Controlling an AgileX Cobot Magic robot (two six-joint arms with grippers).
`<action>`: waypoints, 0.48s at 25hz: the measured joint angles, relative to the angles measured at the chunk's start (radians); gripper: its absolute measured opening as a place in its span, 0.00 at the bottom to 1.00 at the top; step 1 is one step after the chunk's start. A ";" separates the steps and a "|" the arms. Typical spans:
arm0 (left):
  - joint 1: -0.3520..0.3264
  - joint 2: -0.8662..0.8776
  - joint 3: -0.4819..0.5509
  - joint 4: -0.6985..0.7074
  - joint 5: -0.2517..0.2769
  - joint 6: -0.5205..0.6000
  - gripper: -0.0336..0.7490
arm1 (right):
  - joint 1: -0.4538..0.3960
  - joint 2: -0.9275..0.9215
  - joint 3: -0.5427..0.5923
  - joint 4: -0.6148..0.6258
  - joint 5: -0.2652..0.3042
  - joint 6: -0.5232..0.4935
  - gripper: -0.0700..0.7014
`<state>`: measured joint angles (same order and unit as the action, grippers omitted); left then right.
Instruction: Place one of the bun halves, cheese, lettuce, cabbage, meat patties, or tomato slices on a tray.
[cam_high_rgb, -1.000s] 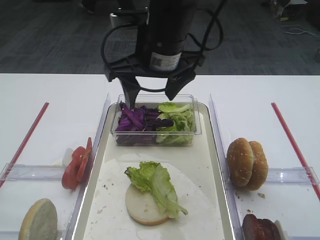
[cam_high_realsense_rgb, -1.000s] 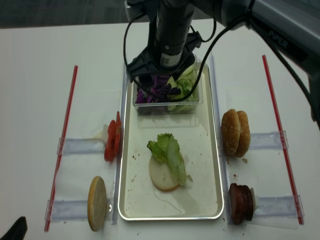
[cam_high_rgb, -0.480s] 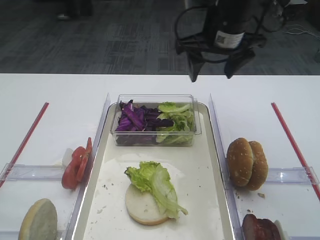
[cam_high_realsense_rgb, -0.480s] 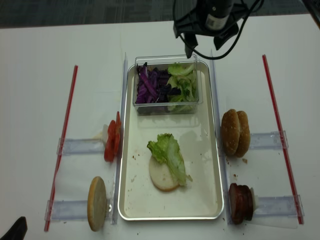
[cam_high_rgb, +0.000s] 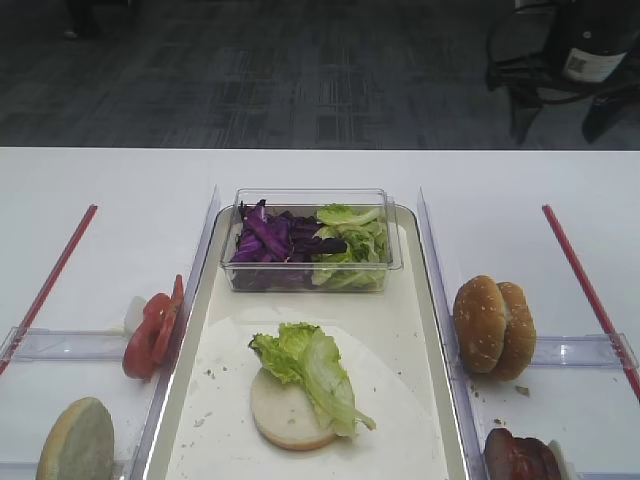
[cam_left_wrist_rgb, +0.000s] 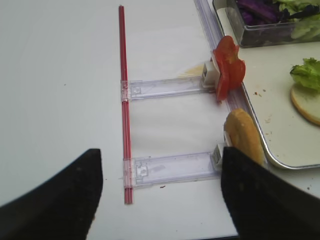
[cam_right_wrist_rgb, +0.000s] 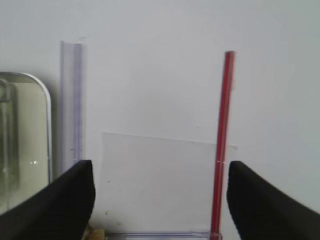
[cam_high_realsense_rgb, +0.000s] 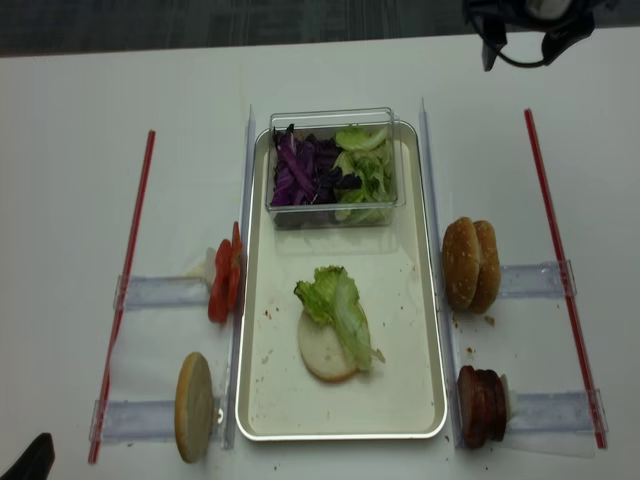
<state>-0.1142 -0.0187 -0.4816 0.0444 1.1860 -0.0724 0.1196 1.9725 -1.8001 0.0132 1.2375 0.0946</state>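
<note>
The cream tray (cam_high_rgb: 428, 300) holds a pale bun half (cam_high_rgb: 285, 418) with a lettuce leaf (cam_high_rgb: 318, 368) lying over it. A clear tub (cam_high_rgb: 395, 235) at the tray's far end contains purple cabbage (cam_high_rgb: 268, 240) and more lettuce. Tomato slices (cam_high_rgb: 150, 330) and a bun half (cam_high_rgb: 75, 442) stand left of the tray. To its right are sesame bun halves (cam_high_rgb: 493, 325) and meat patties (cam_high_rgb: 520, 457). No cheese is in view. My right gripper (cam_high_rgb: 557, 120) hangs open and empty over the far right table. My left gripper (cam_left_wrist_rgb: 161, 165) is open and empty near the left bun half (cam_left_wrist_rgb: 242, 135).
Red strips (cam_high_realsense_rgb: 135, 280) (cam_high_realsense_rgb: 560, 270) run along both sides of the table. Clear plastic holders (cam_high_realsense_rgb: 165, 292) (cam_high_realsense_rgb: 530, 280) carry the upright food. A clear rail (cam_right_wrist_rgb: 72, 100) lines the tray's right side. The table's far edge (cam_high_rgb: 320, 149) lies just behind the tub.
My right gripper left its place over the tub and swung to the far right of the table, staying open and empty. Nothing on the tray moved.
</note>
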 joint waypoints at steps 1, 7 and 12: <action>0.000 0.000 0.000 0.000 0.000 0.000 0.65 | -0.018 -0.005 0.010 -0.003 0.000 -0.002 0.81; 0.000 0.000 0.000 0.000 0.000 0.000 0.65 | -0.055 -0.018 0.025 -0.001 0.001 -0.033 0.81; 0.000 0.000 0.000 0.000 0.000 0.000 0.65 | -0.055 -0.068 0.057 0.062 0.001 -0.086 0.81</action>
<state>-0.1142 -0.0187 -0.4816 0.0444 1.1860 -0.0724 0.0643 1.9044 -1.7426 0.0750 1.2382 0.0086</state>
